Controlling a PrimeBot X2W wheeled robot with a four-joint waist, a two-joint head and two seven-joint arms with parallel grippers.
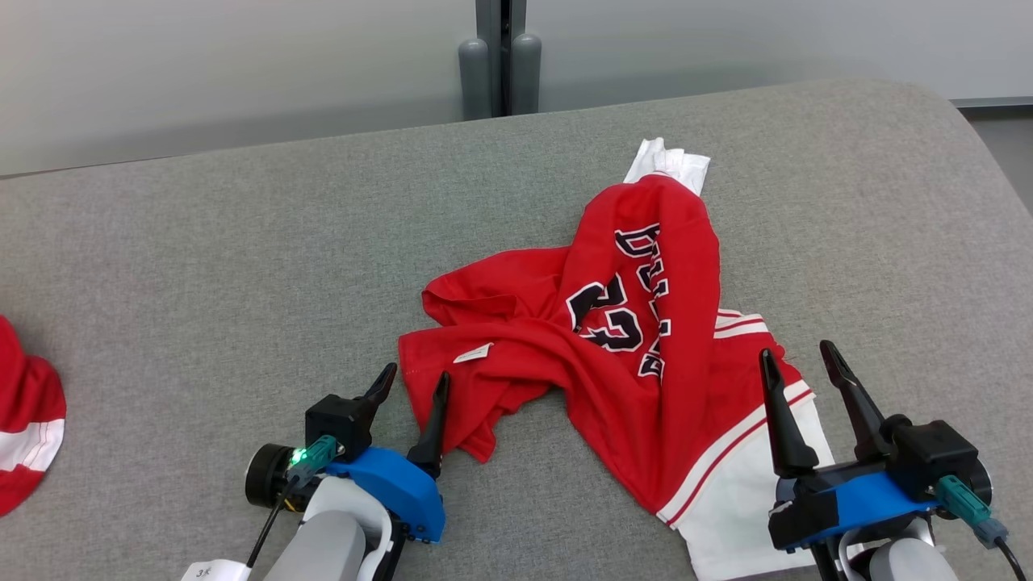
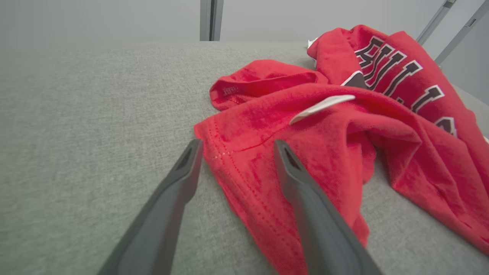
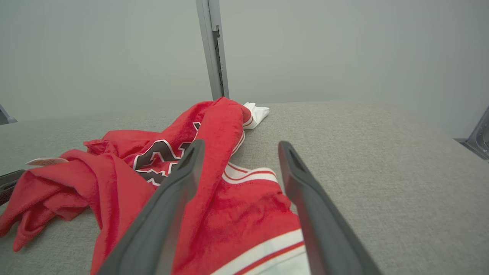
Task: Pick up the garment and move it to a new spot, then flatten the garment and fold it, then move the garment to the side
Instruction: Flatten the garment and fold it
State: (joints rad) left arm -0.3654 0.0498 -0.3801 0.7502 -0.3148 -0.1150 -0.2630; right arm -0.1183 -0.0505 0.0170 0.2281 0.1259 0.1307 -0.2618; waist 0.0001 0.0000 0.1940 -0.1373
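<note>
Near the garment (image 1: 621, 379), left tool (image 1: 418, 371) and right tool (image 1: 796, 349) gape wide, empty

You look across a broad surface (image 1: 202, 266) covered in grey woven fabric, its far right corner rounded off. Behind it stands a plain, pale grey wall (image 1: 226, 73) under soft, even light, split by a dark vertical post (image 1: 502, 32) with two rounded grey cylinders (image 1: 474, 77) at its foot. At the upper right you see a strip of grey floor (image 1: 1007, 149).
</note>
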